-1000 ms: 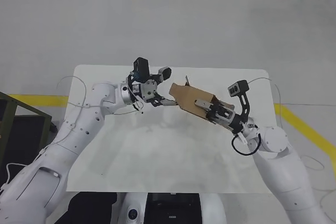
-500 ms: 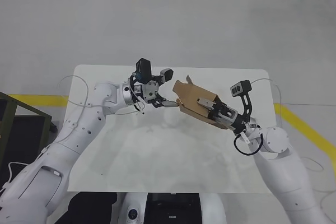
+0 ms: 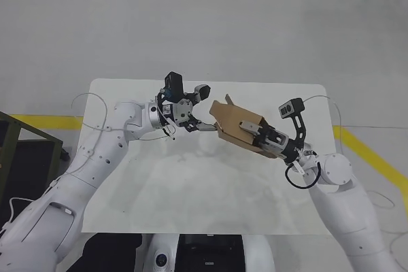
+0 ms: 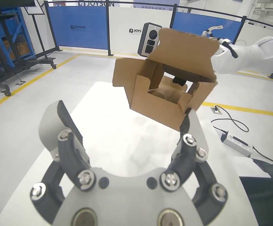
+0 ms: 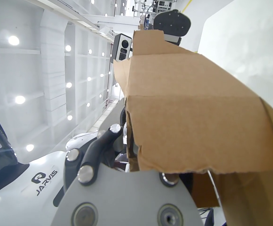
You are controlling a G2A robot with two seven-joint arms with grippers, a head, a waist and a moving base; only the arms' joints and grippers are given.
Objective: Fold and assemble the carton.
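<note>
The carton (image 3: 228,119) hangs clear of the table (image 3: 190,190), gripped at one end by the right gripper (image 3: 251,129). From above, one right finger (image 3: 247,125) lies flat along the carton's upper panel. In the left wrist view a dark finger (image 4: 180,81) shows inside the box, under that panel. So the right fingers are clamped on that panel, one outside and one inside. In the right wrist view the carton (image 5: 192,123) covers the fingertips.

The left gripper (image 3: 204,107) faces the carton's open end with its fingers spread wide and nothing between them. In its own view the left gripper (image 4: 125,116) has the carton (image 4: 157,111) just ahead of the fingertips. One fingertip (image 4: 189,122) sits at the box's lower corner; whether it touches cannot be told. The other fingertip (image 4: 62,111) stands well apart from the box, over bare table (image 4: 117,142).

At the open end nearest the left fingers, a top flap (image 4: 185,50) stands up and a side flap (image 4: 124,76) swings outward. A low front flap (image 4: 148,88) with a notched edge is folded across the opening. Beyond the far edge of the carton, the right wrist view shows a left finger pad (image 5: 172,23)
</note>
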